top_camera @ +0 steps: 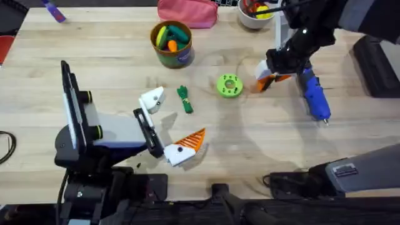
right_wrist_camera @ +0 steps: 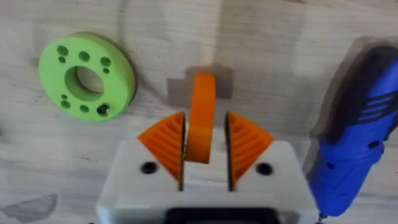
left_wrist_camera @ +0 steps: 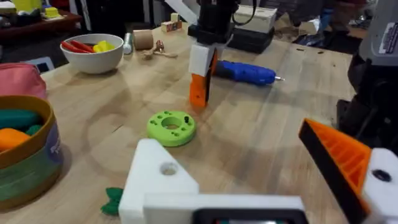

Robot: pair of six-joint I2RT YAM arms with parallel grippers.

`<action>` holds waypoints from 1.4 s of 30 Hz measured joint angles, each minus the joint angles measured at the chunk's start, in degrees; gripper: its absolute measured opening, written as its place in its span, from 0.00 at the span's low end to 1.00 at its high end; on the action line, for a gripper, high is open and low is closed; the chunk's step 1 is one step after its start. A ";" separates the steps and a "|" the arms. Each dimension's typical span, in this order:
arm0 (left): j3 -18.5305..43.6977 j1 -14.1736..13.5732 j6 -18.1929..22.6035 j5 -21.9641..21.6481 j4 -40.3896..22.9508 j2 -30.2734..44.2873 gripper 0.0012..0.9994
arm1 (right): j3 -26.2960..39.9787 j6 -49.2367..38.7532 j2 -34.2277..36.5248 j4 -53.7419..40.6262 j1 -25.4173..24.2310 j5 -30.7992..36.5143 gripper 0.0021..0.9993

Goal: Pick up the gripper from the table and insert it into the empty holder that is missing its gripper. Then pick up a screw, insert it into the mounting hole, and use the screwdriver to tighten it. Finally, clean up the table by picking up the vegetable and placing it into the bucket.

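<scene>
The small orange gripper (right_wrist_camera: pixel 201 121) stands upright between the ribbed orange pads of my right gripper (right_wrist_camera: pixel 205 134), which is still open around it just over the table. My right gripper sits at the right back of the table (top_camera: pixel 267 80), beside the blue screwdriver (top_camera: pixel 315 97). My left gripper (top_camera: pixel 178 115) is wide open near the front centre. One of its fingers is the bare white holder (top_camera: pixel 152 99) with a mounting hole (left_wrist_camera: pixel 168 168); the other carries an orange wedge (top_camera: pixel 190 140). The dark green vegetable (top_camera: pixel 184 99) lies just beside the white holder. The bucket (top_camera: pixel 164 56) stands at the back.
A lime-green disc with holes (top_camera: pixel 229 85) lies between the vegetable and my right gripper. The bucket holds several toy vegetables. A white bowl (top_camera: pixel 245 19) and a pink pouch (top_camera: pixel 187 12) sit along the far edge. Bare wood lies at the front right.
</scene>
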 joint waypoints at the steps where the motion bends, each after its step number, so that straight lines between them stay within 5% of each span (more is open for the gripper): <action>1: 0.00 0.00 0.00 -0.01 0.00 0.00 0.99 | 0.00 -0.02 -0.01 0.15 0.00 0.02 0.35; 4: 0.00 0.00 0.00 0.01 0.00 0.00 0.99 | 0.00 0.00 -0.01 0.44 0.00 0.09 0.04; 5: 0.00 0.00 0.00 0.00 0.00 0.00 0.99 | 0.02 -0.14 -0.01 0.57 0.00 0.18 0.02; 18: 0.00 0.00 0.00 0.02 0.00 0.00 0.99 | 0.04 1.20 -3.66 0.28 1.43 0.21 0.01; 23: 0.00 0.00 0.00 0.02 0.00 0.00 0.99 | 0.19 3.10 -17.18 1.64 3.67 -6.37 0.01; 32: 0.00 0.00 0.00 0.01 0.00 0.00 0.99 | -0.58 3.87 -24.45 8.92 4.20 -23.70 0.01; 42: 0.00 0.00 0.00 0.00 0.00 0.00 0.99 | -16.75 11.10 -31.25 32.59 4.20 -44.61 0.01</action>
